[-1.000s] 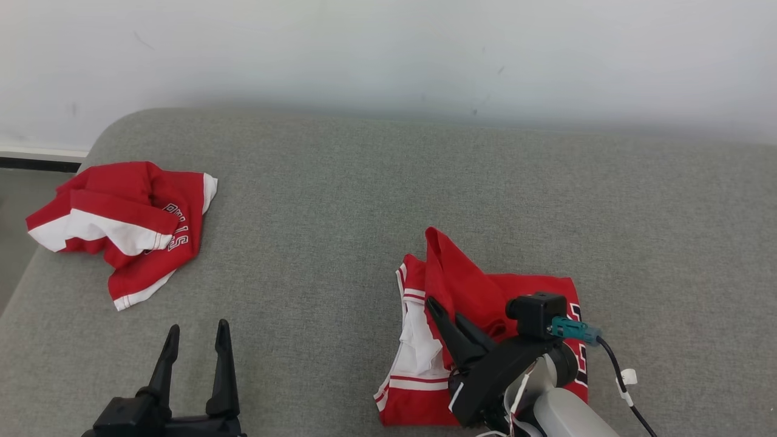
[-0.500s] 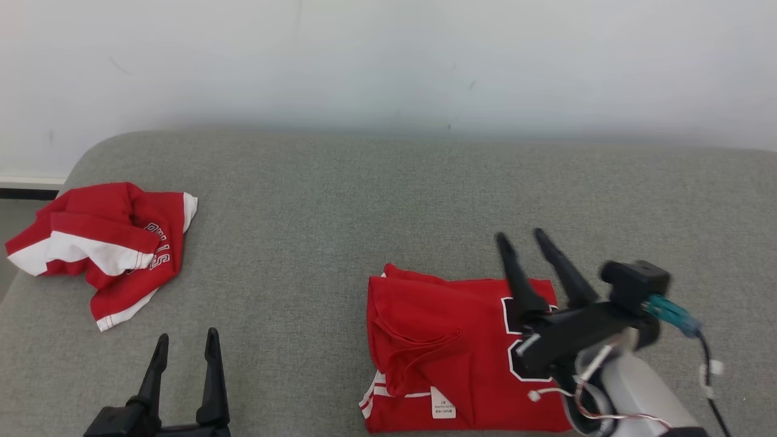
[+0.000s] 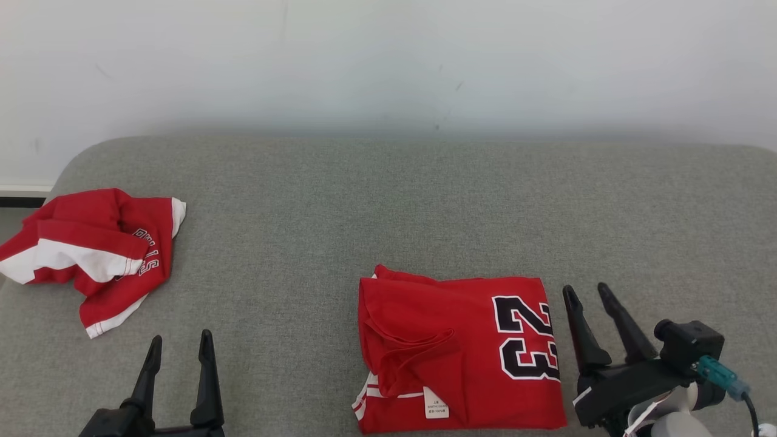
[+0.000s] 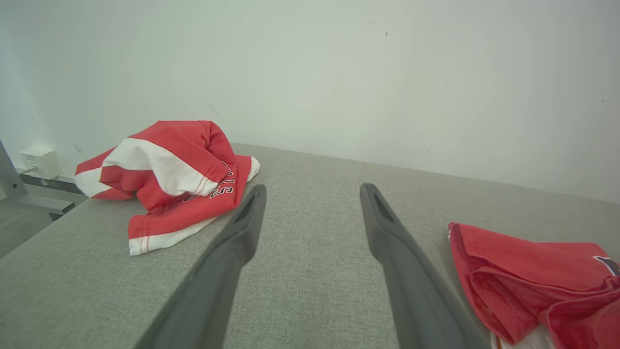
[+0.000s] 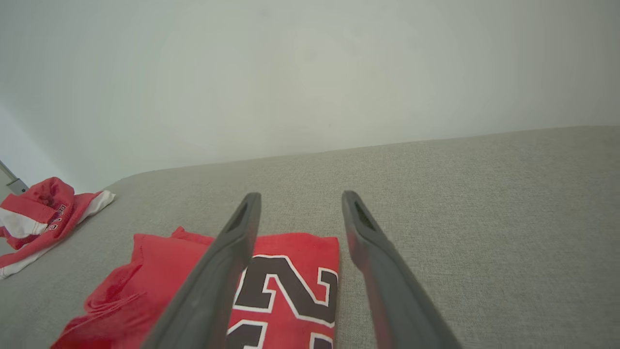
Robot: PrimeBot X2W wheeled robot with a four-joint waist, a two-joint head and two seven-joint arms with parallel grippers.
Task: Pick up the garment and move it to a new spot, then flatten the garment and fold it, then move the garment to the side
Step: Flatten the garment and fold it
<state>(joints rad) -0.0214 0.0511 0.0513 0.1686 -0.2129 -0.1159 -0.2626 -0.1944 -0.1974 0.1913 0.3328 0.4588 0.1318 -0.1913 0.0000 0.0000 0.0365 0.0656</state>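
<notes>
- A grey woven cushion surface [image 3: 340,200] spreads under both arms, and a plain white wall [image 3: 388,60] rises behind its rounded far edge.
- Nearest, the left gripper [image 3: 181,335] hangs low over bare grey fabric. Its two dark fingers are spread apart with nothing between them, and they touch no cloth.
- Equally near, the right gripper [image 3: 585,287] has its fingers parted and empty too. A black camera block [image 3: 689,343] with a teal connector [image 3: 716,371] rides on its wrist.
- The folded red jersey [image 3: 449,340] lies flat on the cushion just left of the right gripper's fingers. It sits between the two grippers but much closer to the right one, and no contact with that gripper is visible.
- A black number 23 [image 3: 525,337] outlined in white faces up on the part of the jersey next to the right gripper.
- On the side away from that gripper, a loose fold of red cloth bunches up. A small white label [image 3: 435,403] shows near the jersey's near edge.
- Farther off, ahead and to the left of the left gripper, a crumpled red-and-white garment [image 3: 91,255] is heaped at the cushion's left edge, well apart from the jersey. Its lettering is too creased to read.
- Beyond that heap, in the left wrist view, a small white box [image 4: 40,161] sits at the foot of the wall.
</notes>
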